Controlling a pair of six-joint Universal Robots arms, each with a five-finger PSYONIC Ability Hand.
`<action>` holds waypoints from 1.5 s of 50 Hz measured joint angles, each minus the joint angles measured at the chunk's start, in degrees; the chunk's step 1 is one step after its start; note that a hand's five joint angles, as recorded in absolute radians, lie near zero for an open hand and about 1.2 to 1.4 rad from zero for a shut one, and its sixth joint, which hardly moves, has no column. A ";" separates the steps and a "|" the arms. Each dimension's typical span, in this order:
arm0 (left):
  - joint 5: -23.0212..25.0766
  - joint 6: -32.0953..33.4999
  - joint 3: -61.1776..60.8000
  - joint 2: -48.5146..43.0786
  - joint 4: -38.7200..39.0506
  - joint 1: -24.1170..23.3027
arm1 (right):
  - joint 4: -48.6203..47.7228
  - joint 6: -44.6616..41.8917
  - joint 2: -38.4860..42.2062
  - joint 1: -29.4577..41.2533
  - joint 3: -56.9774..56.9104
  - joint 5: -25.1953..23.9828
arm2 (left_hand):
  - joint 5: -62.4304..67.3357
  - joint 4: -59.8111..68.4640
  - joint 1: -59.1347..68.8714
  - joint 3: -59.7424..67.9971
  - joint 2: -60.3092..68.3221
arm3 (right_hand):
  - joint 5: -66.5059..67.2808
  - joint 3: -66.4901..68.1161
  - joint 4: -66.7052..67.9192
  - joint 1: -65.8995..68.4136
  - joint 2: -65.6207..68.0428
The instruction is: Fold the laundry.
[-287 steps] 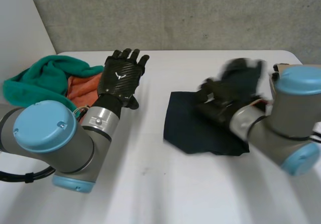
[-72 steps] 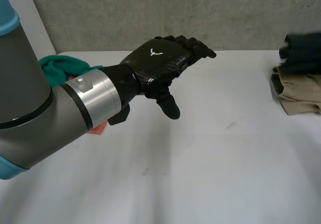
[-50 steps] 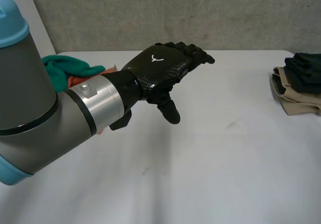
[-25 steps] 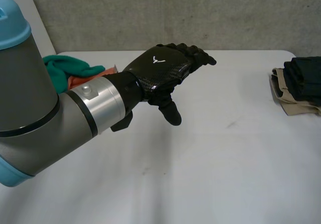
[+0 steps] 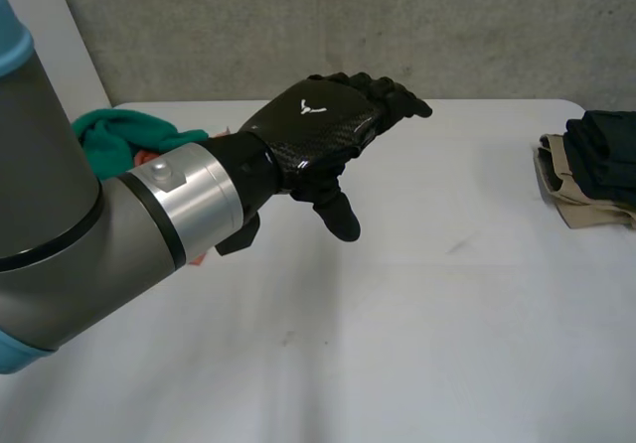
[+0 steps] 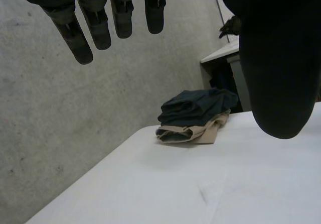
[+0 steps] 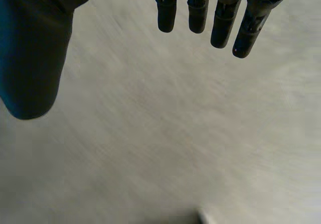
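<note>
The left hand (image 5: pixel 318 125) was held above the middle of the table (image 5: pixel 447 344), fingers relaxed and apart, nothing grasped. The right hand (image 7: pixel 35 58) was seen straight-fingered and empty. A folded dark cloth (image 5: pixel 606 150) was stacked on a beige cloth (image 5: pixel 571 200) at the table's right edge; a green cloth (image 5: pixel 114 135) was heaped at its left edge.

Glossy carbon weave on the left hand (image 5: pixel 316 130), matt smooth table (image 5: pixel 447 344), fluffy green cloth (image 5: pixel 114 130), rough concrete wall (image 5: pixel 447 26).
</note>
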 measured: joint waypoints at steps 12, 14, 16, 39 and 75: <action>-2.81 0.17 1.05 2.11 1.79 0.92 | 2.61 -7.62 -8.49 18.53 -2.43 22.14 | 0.00 0.00 0.00 0.00 0.00 | 0.00 0.00 0.00 0.00 0.00; -4.85 0.27 1.23 2.50 2.97 1.37 | 2.62 -5.39 -10.57 23.08 -0.77 22.45 | 0.00 0.00 0.00 0.00 0.00 | 0.00 0.00 0.00 0.00 0.00; -8.87 0.49 1.41 3.03 5.53 2.55 | 2.67 -1.60 -13.74 30.15 2.77 22.36 | 0.00 0.00 0.00 0.00 0.00 | 0.00 0.00 0.00 0.00 0.00; -16.37 31.90 7.87 -26.96 16.58 35.23 | 2.81 0.42 -19.10 65.20 33.28 19.57 | 0.00 -0.05 0.00 0.00 0.00 | 0.00 0.00 0.00 0.00 0.00; -17.98 -1.13 -12.82 -5.72 33.26 1.18 | 3.01 -1.83 -20.54 60.34 33.50 27.41 | 35.89 37.58 35.19 36.59 36.59 | 0.00 0.00 0.00 0.00 0.00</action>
